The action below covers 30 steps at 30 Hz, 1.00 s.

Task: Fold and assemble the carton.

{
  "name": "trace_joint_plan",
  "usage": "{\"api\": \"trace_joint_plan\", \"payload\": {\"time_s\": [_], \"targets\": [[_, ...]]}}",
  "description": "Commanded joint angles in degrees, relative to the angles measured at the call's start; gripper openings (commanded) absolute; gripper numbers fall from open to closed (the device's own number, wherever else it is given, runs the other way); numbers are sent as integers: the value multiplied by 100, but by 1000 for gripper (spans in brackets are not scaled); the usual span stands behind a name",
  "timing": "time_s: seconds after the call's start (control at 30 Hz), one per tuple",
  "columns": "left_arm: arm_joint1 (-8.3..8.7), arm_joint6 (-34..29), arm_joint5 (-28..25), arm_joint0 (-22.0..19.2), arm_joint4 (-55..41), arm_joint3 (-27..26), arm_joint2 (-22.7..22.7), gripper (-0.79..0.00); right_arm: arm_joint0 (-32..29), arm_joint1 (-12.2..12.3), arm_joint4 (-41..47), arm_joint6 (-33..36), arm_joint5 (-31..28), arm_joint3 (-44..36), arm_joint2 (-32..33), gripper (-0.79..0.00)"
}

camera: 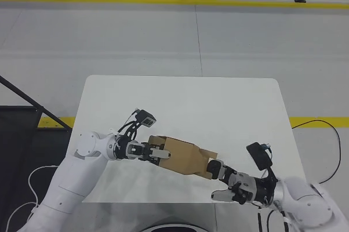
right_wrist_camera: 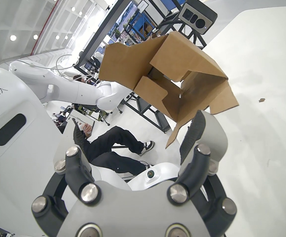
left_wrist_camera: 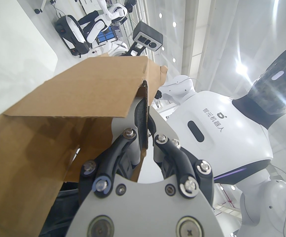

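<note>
The brown carton (camera: 183, 156) hangs over the near part of the white table (camera: 221, 104), half-formed into a tube. My left gripper (camera: 162, 154) is shut on its left end; in the left wrist view the fingers (left_wrist_camera: 143, 114) pinch a cardboard wall edge of the carton (left_wrist_camera: 59, 104). My right gripper (camera: 218, 182) is open at the carton's right end. In the right wrist view the carton's (right_wrist_camera: 182, 57) open end faces me with several flaps loose. One flap hangs down beside a fingertip (right_wrist_camera: 196, 127) of the right gripper (right_wrist_camera: 138, 134), which holds nothing.
A small brown scrap (right_wrist_camera: 262, 100) lies on the tabletop (right_wrist_camera: 269, 62) beyond the carton. The far half of the table (camera: 180, 98) is bare white surface. The near table edge runs just under the right gripper.
</note>
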Motion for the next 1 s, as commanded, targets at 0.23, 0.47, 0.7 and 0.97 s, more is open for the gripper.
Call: {"api": "trace_joint_plan", "payload": {"time_s": [0.23, 0.47, 0.7, 0.97], "targets": [[14, 16, -16, 21, -18, -17, -9, -785, 123, 3, 341, 257, 367, 74, 1, 0], [28, 69, -69, 54, -25, -62, -43, -785, 74, 6, 557, 356, 522, 217, 69, 0], [41, 85, -85, 80, -31, -110, -55, -785, 97, 2, 721, 513, 609, 307, 57, 0], [54, 99, -99, 85, 24, -127, -33, -785, 329, -33, 738, 623, 740, 301, -162, 0]]}}
